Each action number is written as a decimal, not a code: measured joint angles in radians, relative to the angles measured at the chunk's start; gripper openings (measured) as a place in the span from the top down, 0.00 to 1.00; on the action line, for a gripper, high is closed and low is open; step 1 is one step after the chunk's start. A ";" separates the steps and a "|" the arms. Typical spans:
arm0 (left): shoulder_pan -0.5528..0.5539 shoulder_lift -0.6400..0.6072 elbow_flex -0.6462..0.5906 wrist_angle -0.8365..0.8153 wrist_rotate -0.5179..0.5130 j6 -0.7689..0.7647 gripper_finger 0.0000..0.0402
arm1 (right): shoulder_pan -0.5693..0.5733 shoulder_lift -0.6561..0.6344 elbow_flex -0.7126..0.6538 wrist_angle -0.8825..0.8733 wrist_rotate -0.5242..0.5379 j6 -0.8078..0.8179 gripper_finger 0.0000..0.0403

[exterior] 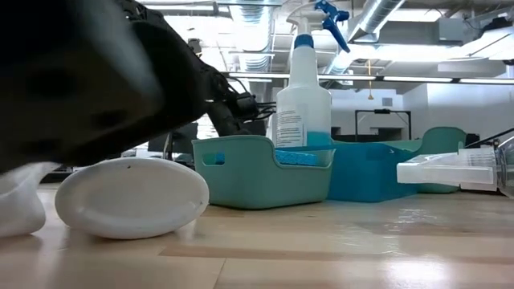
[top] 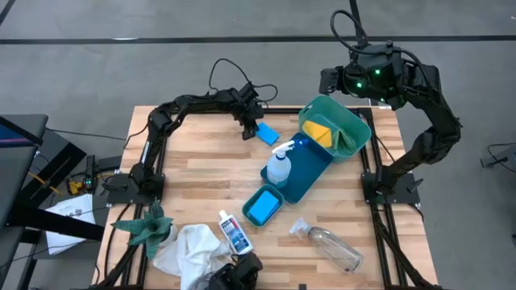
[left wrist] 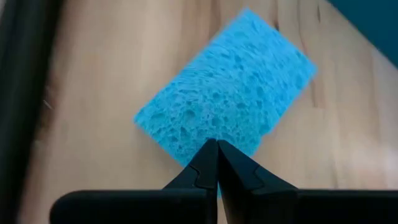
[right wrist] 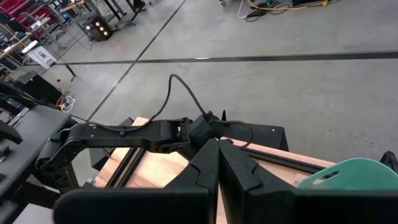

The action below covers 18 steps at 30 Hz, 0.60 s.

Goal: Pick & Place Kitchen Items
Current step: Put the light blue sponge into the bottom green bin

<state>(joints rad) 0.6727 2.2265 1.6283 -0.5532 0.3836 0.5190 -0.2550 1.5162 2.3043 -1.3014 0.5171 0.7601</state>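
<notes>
Sponge number one, a small blue one (top: 267, 133), is held by the left tool just above the wooden worktop (top: 201, 177) near the far edge. The left tool (top: 249, 129) sits right at its corner. Seen from the left wrist, the two dark fingers (left wrist: 205, 169) are pressed tight together with the sponge's corner between them, and their tips meet just at the edge of the sponge (left wrist: 227, 109).

The right tool (right wrist: 217, 152) is up high, past the far right corner of the worktop, above the round teal tub (top: 343, 121). Its fingers are clenched shut and hold nothing. The tub stands upright, and a yellow pad (top: 318, 131) lies inside it.

A dark blue tray (top: 310, 173) sits in the middle of the worktop. The white spray bottle (top: 278, 165) with the blue trigger stands at its left edge. Just in front is a small teal bin (top: 262, 206) with another blue sponge (top: 260, 209) in it.

Near the front edge, the little white bottle (top: 232, 231) with the blue label lies on its side. The white cloth (top: 189, 248) is bunched up beside it, next to the green spiky plant (top: 145, 228). The clear plastic bottle (top: 332, 246) lies on its side at the front right.
</notes>
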 joint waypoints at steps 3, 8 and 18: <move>0.000 0.000 0.002 -0.061 -0.001 -0.001 1.00 | 0.000 0.000 0.000 0.001 0.000 0.000 1.00; 0.000 0.000 0.003 -0.149 -0.003 -0.025 1.00 | -0.004 0.002 0.000 0.017 0.001 -0.005 1.00; 0.002 -0.022 0.002 -0.333 -0.024 -0.024 1.00 | -0.004 0.003 0.000 0.031 0.004 -0.012 1.00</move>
<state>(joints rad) 0.6746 2.2042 1.6303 -0.8857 0.3601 0.4953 -0.2592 1.5192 2.3043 -1.2707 0.5208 0.7483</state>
